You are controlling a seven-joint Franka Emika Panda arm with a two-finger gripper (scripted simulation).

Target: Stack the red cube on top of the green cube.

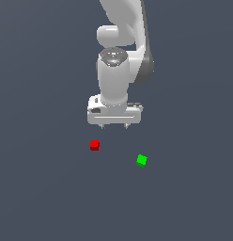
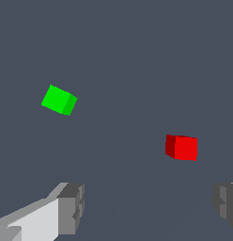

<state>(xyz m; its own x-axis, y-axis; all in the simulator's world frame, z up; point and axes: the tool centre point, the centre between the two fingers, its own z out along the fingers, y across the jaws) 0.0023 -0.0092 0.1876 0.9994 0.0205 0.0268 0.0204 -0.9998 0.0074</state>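
Observation:
The red cube [image 1: 94, 145] rests on the dark grey floor, toward the exterior view's left. The green cube [image 1: 142, 160] rests on the floor to its right and slightly nearer the camera, turned at an angle. The two cubes are apart. My white gripper [image 1: 114, 126] hangs above the floor behind both cubes, open and empty, with its fingertips spread wide. In the wrist view the red cube [image 2: 182, 147] and the green cube [image 2: 59, 100] both lie beyond the fingers [image 2: 71, 207], neither between them.
The white arm [image 1: 123, 42] rises behind the gripper to the top of the exterior view. The plain dark grey floor [image 1: 43, 197] fills the remainder of both views.

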